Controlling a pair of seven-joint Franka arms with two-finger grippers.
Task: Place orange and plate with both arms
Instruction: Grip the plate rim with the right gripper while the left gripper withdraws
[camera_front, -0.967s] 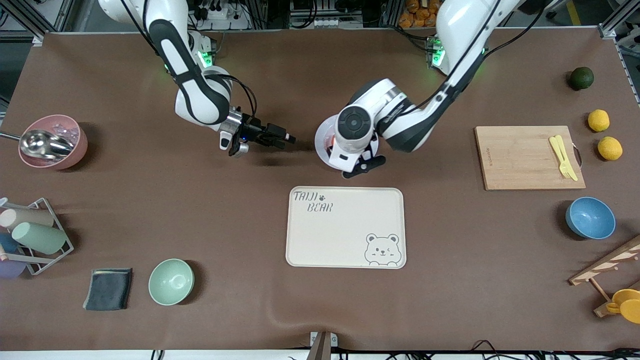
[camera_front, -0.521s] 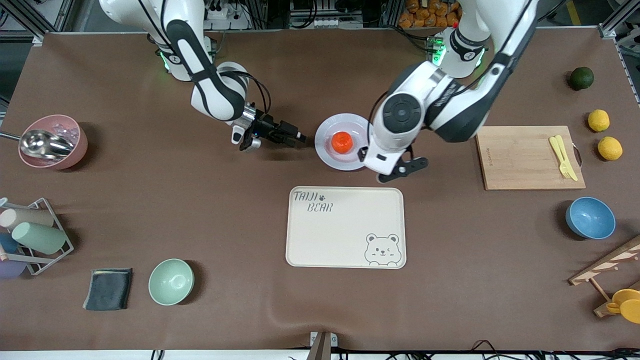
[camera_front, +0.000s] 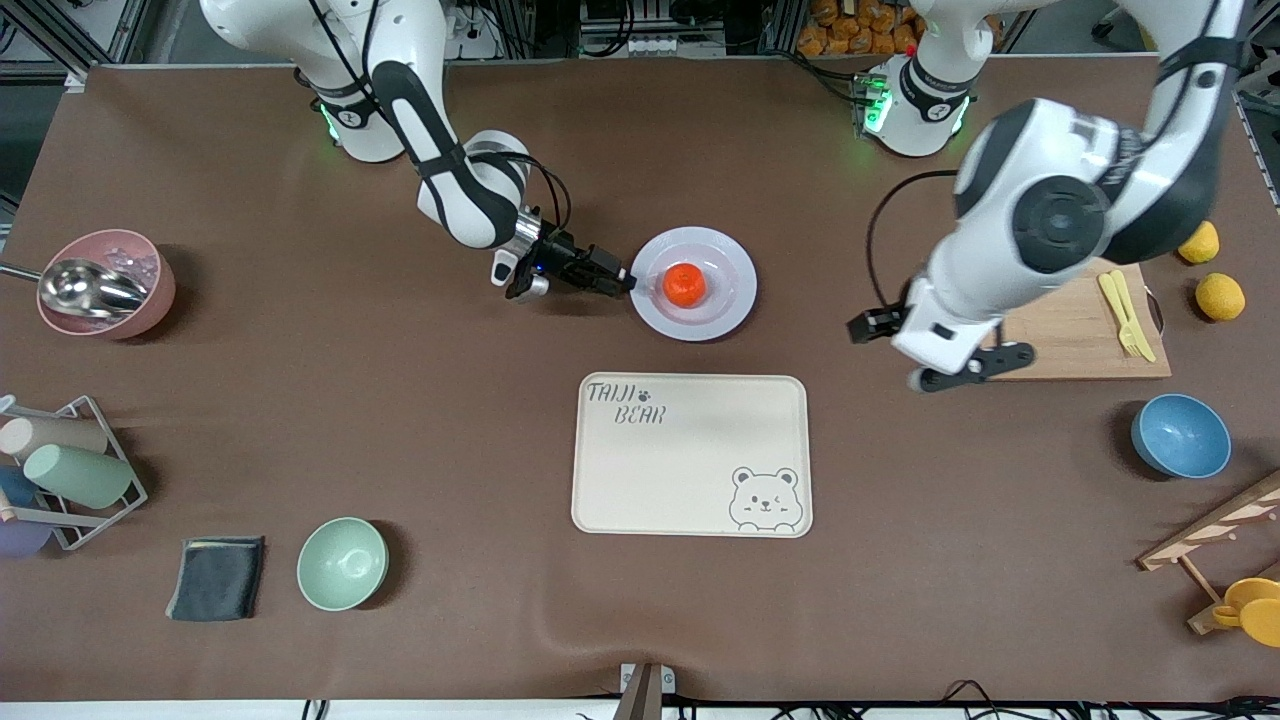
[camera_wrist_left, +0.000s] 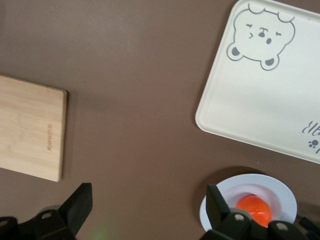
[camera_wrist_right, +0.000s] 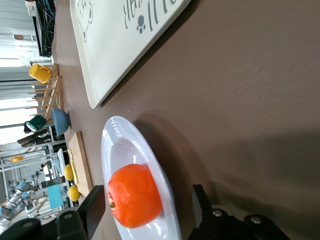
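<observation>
— Moved since a second ago?
— Left gripper (camera_front: 885, 345) gone from over the plate (camera_front: 693, 283), now up over bare brown table (camera_front: 450, 420) between plate and wooden cutting board (camera_front: 1060, 340). Right gripper (camera_front: 618, 283) shifted along toward the plate, now low at the rim on the right arm's side.

— Fingers?
— Left: spread wide in the left wrist view, nothing between them. Right: spread too, one finger (camera_wrist_right: 95, 207) each side of the near rim in the right wrist view — contact with the rim impossible to tell.

— Orange?
— Orange (camera_front: 685, 285) sitting in the sunken centre of the plate, uncovered again, bright against the pale dish.

— Plate's place?
— Flat on the table, farther from the front camera than the cream bear tray (camera_front: 692, 455), close to it but apart.

— Anything else around?
— Yellow fork (camera_front: 1125, 312) on the cutting board; blue bowl (camera_front: 1180, 436) nearer the camera than the board. Mint-green bowl (camera_front: 342, 563) and dark folded cloth (camera_front: 216, 577) toward the right arm's end.
</observation>
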